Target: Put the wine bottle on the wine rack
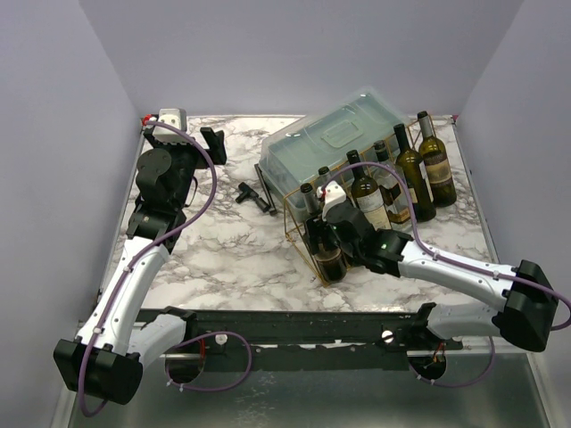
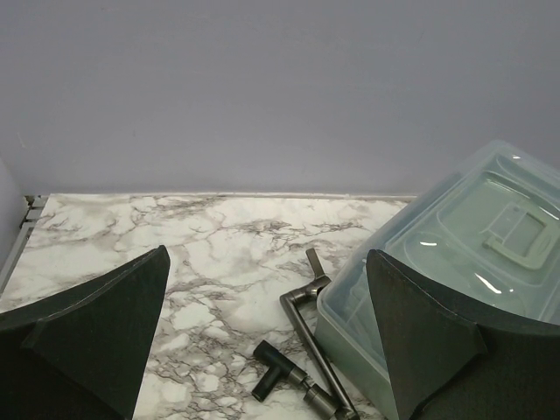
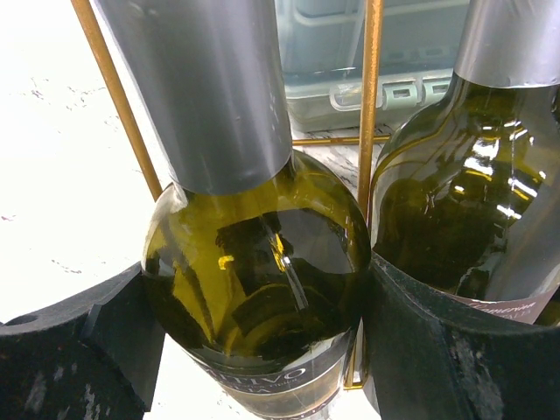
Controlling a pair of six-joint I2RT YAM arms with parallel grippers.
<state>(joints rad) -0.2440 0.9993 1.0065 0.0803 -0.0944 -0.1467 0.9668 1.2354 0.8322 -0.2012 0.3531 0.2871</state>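
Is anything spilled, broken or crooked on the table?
Nothing looks spilled or broken. The lidded plastic box sits crooked, turned at an angle to the edges of the marble table, right behind the gold wire wine rack. A small dark metal tool lies loose beside the box.

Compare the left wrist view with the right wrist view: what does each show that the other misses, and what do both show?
Only the left wrist view shows the open left gripper and a dark metal tool lying on the marble table. Only the right wrist view shows the right gripper closed around a green wine bottle, a second bottle beside it, and gold wire bars of the wine rack. Both show the translucent plastic box and the marble tabletop.
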